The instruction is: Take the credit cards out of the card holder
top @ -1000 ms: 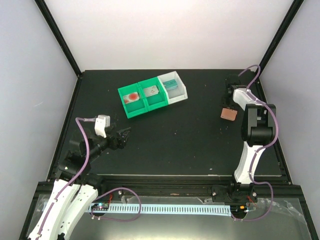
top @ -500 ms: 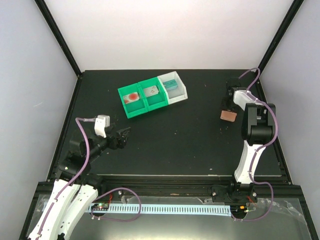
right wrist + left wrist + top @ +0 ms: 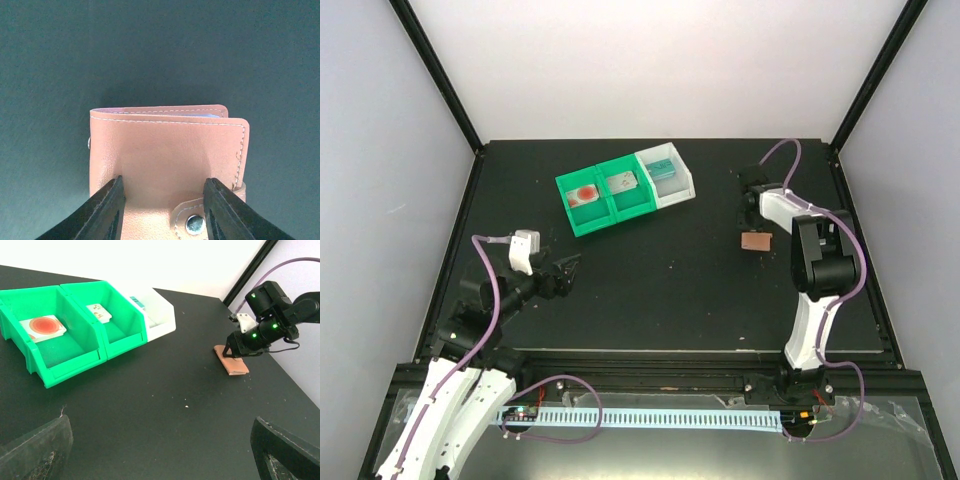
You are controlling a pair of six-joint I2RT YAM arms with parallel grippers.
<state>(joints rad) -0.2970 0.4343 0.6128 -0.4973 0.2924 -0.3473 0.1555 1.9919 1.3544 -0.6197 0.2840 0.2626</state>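
Salmon-brown leather, folded shut: the card holder [image 3: 165,155] sits in the right gripper [image 3: 162,200]. Its fingers are clamped on the near end and the leather puckers between them. It's over the right side of the black table [image 3: 165,405], well apart from the bins. From the left wrist view it looks laid on the surface, but I can't tell if it's fully down or just off it.

Left gripper [image 3: 566,270] hangs low on the left side, fingers wide apart, holding nothing.

Three cards look already out:
- red-mark card [image 3: 45,326] in the left green bin [image 3: 75,365]
- white card with small marks [image 3: 98,313] in the middle green bin
- teal card [image 3: 663,168] in the white bin [image 3: 162,322]

My read is that what's left is bringing the holder in and taking out the card still inside. To set it down well:
- Get it flat on the table before releasing.
- Spread the fingers fully, then pull straight up.
- Watch the snap tab [image 3: 194,224], which sits right by the right-hand finger and could catch.

Holder details: white stitching runs along the edges and there's a metal stud on the tab. A pale sliver shows between the flaps at the far edge. That looks like a card edge.
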